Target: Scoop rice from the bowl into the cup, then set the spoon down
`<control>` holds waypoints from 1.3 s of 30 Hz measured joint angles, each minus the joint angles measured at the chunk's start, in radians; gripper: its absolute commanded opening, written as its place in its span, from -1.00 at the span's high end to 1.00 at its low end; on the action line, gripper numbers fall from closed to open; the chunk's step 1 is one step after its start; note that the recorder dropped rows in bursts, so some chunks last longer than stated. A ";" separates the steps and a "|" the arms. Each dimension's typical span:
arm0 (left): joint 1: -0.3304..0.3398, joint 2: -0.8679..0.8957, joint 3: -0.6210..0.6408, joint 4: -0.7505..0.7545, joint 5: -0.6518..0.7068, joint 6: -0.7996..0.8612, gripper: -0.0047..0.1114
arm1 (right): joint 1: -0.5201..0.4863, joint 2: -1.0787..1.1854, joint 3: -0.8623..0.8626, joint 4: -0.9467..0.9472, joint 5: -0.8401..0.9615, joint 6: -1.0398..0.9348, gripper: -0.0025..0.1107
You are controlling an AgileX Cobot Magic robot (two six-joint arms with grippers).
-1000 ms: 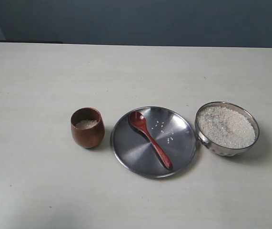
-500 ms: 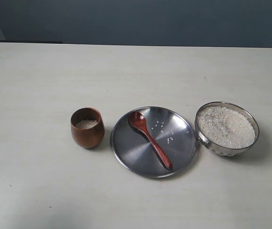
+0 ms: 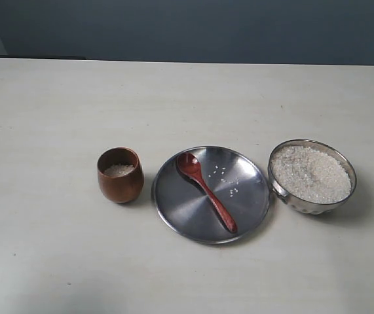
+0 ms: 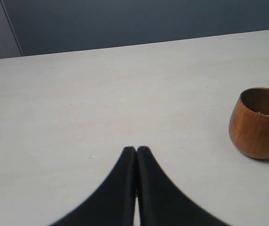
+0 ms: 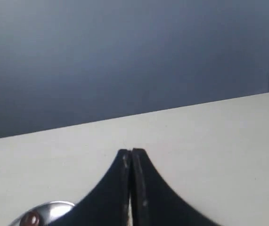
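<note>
The steel bowl point(image 3: 312, 175) at the right is heaped with white rice point(image 3: 310, 172). The dark wooden spoon point(image 3: 205, 190) lies on the flat steel plate point(image 3: 173, 204) in the middle, its round end toward the far side. The brown wooden cup point(image 3: 120, 174) stands left of the plate with a little rice in it; it also shows in the left wrist view as the cup point(image 4: 258, 123). My left gripper point(image 4: 136, 149) is shut and empty, over bare table. My right gripper point(image 5: 131, 151) is shut and empty too. Neither gripper appears in the exterior view.
A few loose grains point(image 3: 226, 180) lie scattered on the plate beside the spoon. A shiny steel rim point(image 5: 44, 213) with a reddish spot shows beside the right gripper. A dark blue wall point(image 3: 187, 29) runs behind the pale table point(image 3: 56, 248).
</note>
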 measured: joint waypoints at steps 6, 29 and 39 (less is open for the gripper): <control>0.000 0.000 0.000 0.000 0.000 0.000 0.91 | -0.029 -0.047 0.000 0.053 -0.043 -0.021 0.95; 0.000 0.000 0.000 0.000 0.000 0.000 0.91 | -0.030 -0.051 0.087 0.461 -0.167 -0.666 0.95; 0.000 0.000 0.000 0.002 0.000 0.000 0.91 | -0.030 -0.051 0.184 0.560 -0.284 -0.765 0.95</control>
